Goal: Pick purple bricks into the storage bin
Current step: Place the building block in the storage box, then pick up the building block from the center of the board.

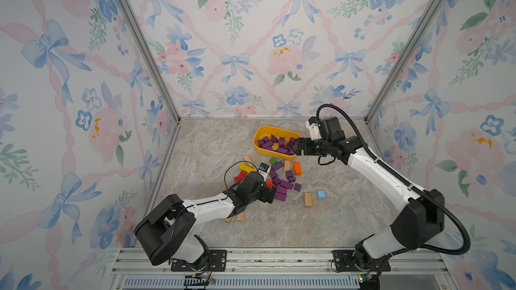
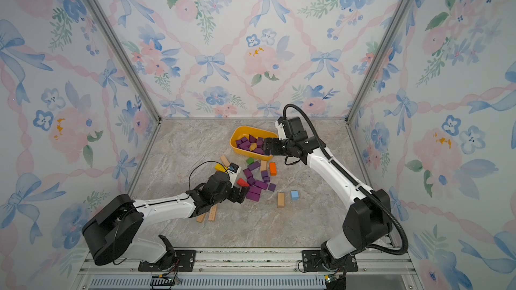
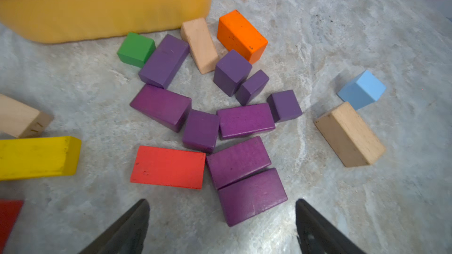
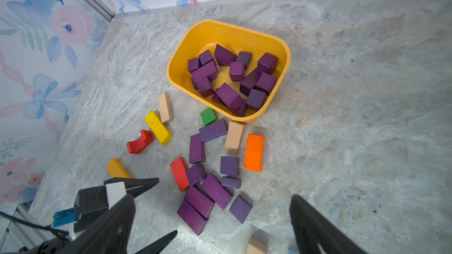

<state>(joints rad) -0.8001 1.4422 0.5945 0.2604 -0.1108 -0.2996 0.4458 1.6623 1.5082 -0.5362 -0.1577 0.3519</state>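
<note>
At the left of the block scatter in both top views lie a yellow bar (image 1: 247, 168) and a red arch block (image 1: 240, 176), the arch partly hidden under the left arm. A white module (image 1: 264, 168) on that wrist carries marks too blurred to read. The left gripper (image 1: 270, 195) sits low at lower centre, jaws spread wide and holding nothing. In its wrist view the nearest brick lies between the two black tips, untouched.

Nine loose purple bricks (image 3: 244, 120) lie at centre frame on the marbled table top (image 1: 335, 218). They are matt dark violet painted wood, cubes and flat rectangular bars, mostly packed edge to edge. A flat red block (image 3: 168, 167) touches the cluster's left side. A green cube (image 3: 135, 49), a tan bar (image 3: 200, 45) and an orange block (image 3: 241, 35) lie between the cluster and the storage bin (image 4: 195, 37).

The bin is a shallow yellow tub with rounded corners, at upper centre of the top views. It holds more than a dozen purple bricks in a heap, with bare yellow floor showing in the middle. The left wrist view cuts it off at the upper left edge.

The right gripper (image 1: 296, 146) overlaps the bin's right end in both top views and hides that rim. Its jaws stand wide apart with nothing between them. Further right, a tan bar (image 1: 307, 200) and a light blue cube (image 1: 321, 195) lie apart from the cluster.
</note>
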